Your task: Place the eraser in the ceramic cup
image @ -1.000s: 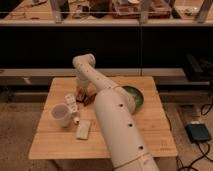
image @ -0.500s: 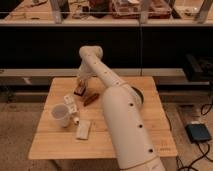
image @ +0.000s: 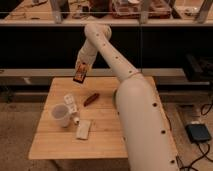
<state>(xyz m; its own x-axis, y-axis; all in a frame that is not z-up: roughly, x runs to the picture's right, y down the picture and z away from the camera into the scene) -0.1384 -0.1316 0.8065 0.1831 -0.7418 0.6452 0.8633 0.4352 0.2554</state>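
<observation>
While the white, jointed robot arm (image: 131, 87) rises from the lower right of the camera view and bends back down over the table, its gripper (image: 82, 69) hangs in the air above the table's far left part; the fingers are clamped on the small dark rectangular eraser with orange edging (image: 79, 76), which sits tilted in the grip, clear of the tabletop and of everything on it. Below and to the left, near the left edge of the light wooden table (image: 102, 142), stands the plain whitish round ceramic cup (image: 60, 114), upright and well apart from the eraser; just beside the cup, on its right, lies a small white blocky object (image: 71, 103), whose make I cannot tell. Near the middle of the table lies a slim reddish-brown stick (image: 91, 99), set at a slant; closer to the front lies a pale flat rectangular slab (image: 83, 128). On the floor at the right sits a dark box with a cable (image: 199, 133).
</observation>
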